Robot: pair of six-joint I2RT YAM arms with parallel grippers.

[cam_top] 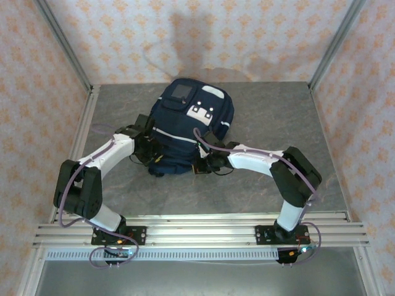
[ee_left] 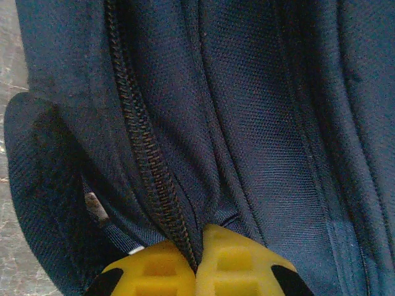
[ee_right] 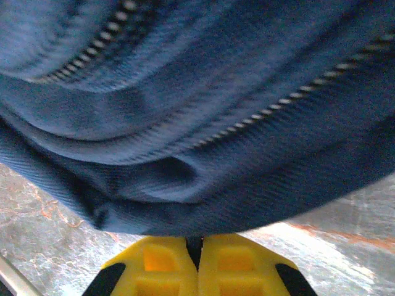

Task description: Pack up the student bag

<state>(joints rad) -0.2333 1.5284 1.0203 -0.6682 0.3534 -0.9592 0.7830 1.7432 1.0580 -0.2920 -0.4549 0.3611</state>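
1. The left tool (ee_left: 196, 266) is clenched on the student bag (cam_top: 185, 126) at its zipper (ee_left: 141, 166).
2. The right tool (ee_right: 194, 250) is clenched, with bag fabric touching its tips.
3. The bag lies on the counter (cam_top: 265, 185) between both tools.

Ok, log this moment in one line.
left gripper: shut, pinching navy blue fabric backpack at zipper; right gripper: shut, at backpack edge; backpack: on grey table

Top cam overhead, rear, wrist cams v. close, all on student bag (cam_top: 185, 129)
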